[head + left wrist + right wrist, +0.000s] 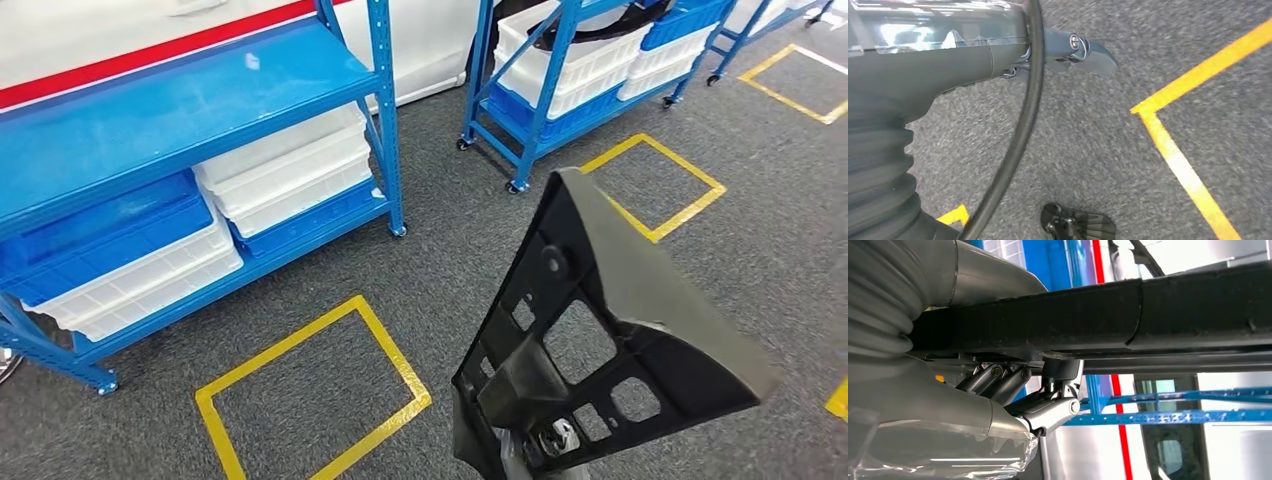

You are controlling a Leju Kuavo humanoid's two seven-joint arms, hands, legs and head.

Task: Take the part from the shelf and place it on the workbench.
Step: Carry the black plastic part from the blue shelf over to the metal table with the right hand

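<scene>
The part (600,330) is a large black plastic panel with several cut-outs, standing upright in the lower right of the head view, above the grey carpet. My right hand (1013,390) grips it from below; in the right wrist view the part (1148,315) runs as a dark bar over the fingers. A silver bit of that hand (555,440) shows through the part's lower openings. My left hand (1068,50) hangs over the carpet with nothing in it, its fingers stretched out.
A blue shelf (200,90) with white and blue bins (290,170) stands at the left. A second blue shelf on casters (560,70) stands at the back. Yellow tape squares (310,390) (655,185) mark the carpet; a tape corner (1178,160) lies under my left hand.
</scene>
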